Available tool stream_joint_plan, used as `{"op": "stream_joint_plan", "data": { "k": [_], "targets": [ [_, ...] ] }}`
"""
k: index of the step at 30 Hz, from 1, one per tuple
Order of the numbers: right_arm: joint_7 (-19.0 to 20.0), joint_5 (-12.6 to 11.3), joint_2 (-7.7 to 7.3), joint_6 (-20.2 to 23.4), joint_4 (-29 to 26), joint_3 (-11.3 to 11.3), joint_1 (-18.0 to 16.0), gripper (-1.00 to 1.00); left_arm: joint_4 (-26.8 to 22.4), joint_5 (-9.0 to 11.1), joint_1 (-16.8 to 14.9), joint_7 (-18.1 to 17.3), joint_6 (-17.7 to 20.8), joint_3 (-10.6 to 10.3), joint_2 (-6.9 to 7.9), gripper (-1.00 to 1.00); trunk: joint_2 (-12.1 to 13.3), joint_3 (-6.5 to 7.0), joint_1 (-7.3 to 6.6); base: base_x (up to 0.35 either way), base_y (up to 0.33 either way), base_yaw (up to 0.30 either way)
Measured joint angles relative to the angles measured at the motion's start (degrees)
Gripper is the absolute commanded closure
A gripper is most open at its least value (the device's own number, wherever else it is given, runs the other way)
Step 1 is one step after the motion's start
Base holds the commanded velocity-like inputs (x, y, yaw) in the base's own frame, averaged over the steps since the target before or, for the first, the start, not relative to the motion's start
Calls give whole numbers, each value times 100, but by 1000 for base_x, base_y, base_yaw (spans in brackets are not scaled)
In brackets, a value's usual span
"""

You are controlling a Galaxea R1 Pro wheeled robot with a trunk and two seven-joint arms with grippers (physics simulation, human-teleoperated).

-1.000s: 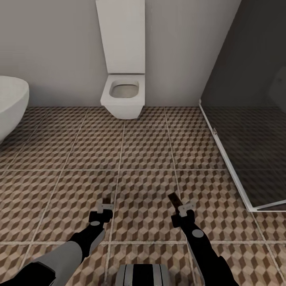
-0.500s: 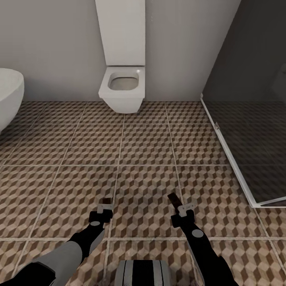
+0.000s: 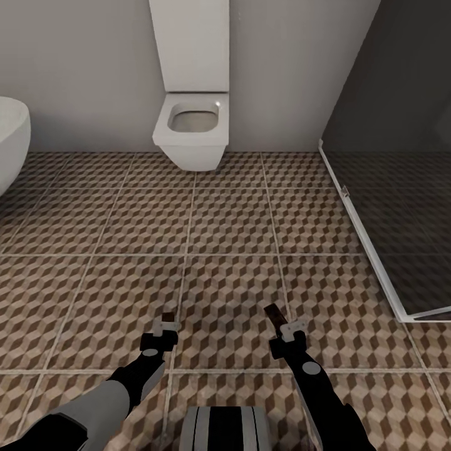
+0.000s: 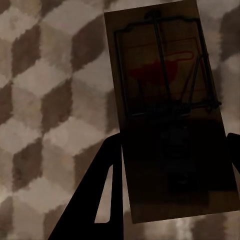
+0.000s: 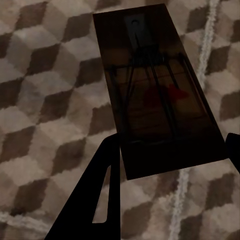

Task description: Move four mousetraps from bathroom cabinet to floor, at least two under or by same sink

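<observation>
Each of my grippers carries one of the mousetraps above the bathroom floor (image 3: pixel 232 225). In the head view the left gripper (image 3: pixel 166 326) is shut on a small brown board (image 3: pixel 167 317), and the right gripper (image 3: pixel 285 326) is shut on another mousetrap (image 3: pixel 274 314) that sticks out forward. The left wrist view gives a close look at its mousetrap (image 4: pixel 167 100), with dark wire and a red mark, between the dark fingers (image 4: pixel 102 195). In the right wrist view the other mousetrap (image 5: pixel 157 95) lies between the fingers (image 5: pixel 100 190) over the cube-pattern tiles. The cabinet is out of view.
A white wall-hung toilet (image 3: pixel 191 128) stands straight ahead against the grey wall. Part of the white bathroom sink shows at the far left. A dark glass shower enclosure (image 3: pixel 388 207) with a white floor frame takes up the right side.
The whole view has shifted: the toilet and wall sit higher in the picture and the sink further left, so the camera moved. Both grippers keep hold of their mousetraps.
</observation>
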Motion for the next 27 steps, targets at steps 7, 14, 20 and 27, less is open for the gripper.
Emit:
{"op": "stream_joint_plan", "data": {
  "k": [7,14,20,27],
  "targets": [
    [-1,0,0,-2,3,8,0,100,-7,0,0,1,6,0,-1,100,0,-1,-2,89,55,0],
    [-2,0,0,-4,4,13,-1,100,-6,0,-3,2,4,0,0,100,0,-1,-3,245,201,0],
    [-2,0,0,-3,5,18,-1,100,-6,0,0,3,5,0,0,100,0,-1,-3,264,235,0],
    [-2,2,0,-4,3,18,-1,100,-7,0,0,3,4,0,-1,100,0,-1,-3,266,237,0]
  ]
}}
